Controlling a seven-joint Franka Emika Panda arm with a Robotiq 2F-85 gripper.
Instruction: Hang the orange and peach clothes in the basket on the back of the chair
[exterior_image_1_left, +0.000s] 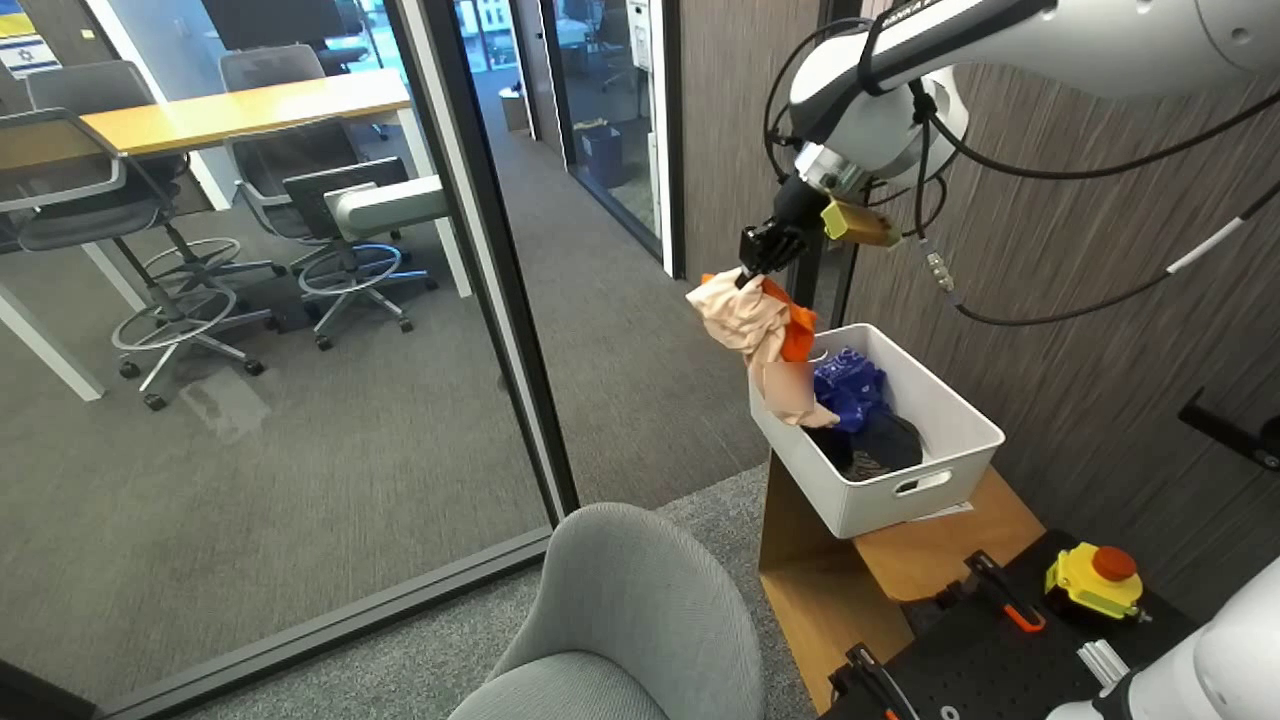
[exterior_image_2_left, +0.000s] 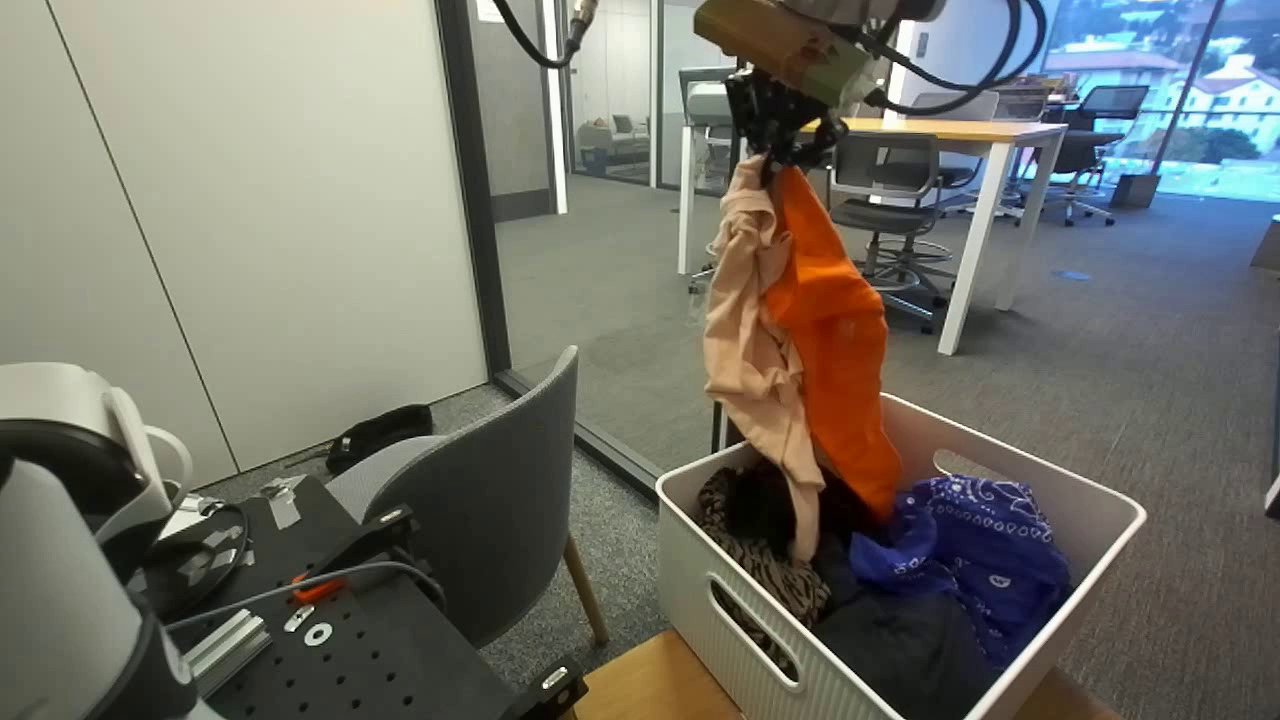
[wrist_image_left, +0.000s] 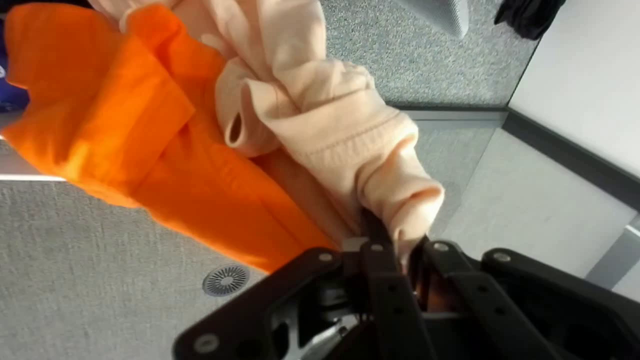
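My gripper (exterior_image_1_left: 752, 278) is shut on the bunched tops of the peach cloth (exterior_image_2_left: 745, 330) and the orange cloth (exterior_image_2_left: 835, 330), above the white basket (exterior_image_1_left: 880, 512). The gripper (exterior_image_2_left: 778, 165) holds them so they hang side by side; their lower ends reach down to the basket (exterior_image_2_left: 680, 570). I cannot tell whether they touch its contents. In the wrist view the peach cloth (wrist_image_left: 345, 130) goes between the fingers (wrist_image_left: 400, 245), and the orange cloth (wrist_image_left: 200, 190) runs in behind one finger. The grey chair (exterior_image_1_left: 650, 600) stands beside the basket; its backrest (exterior_image_2_left: 500, 520) is bare.
A blue bandana (exterior_image_2_left: 980, 550) and dark clothes (exterior_image_2_left: 900, 640) lie in the basket, which rests on a wooden stand (exterior_image_1_left: 930, 555). A black perforated table (exterior_image_2_left: 350, 650) is near the chair. A yellow emergency stop (exterior_image_1_left: 1095, 580) sits on it. A glass partition (exterior_image_1_left: 490, 260) stands behind the chair.
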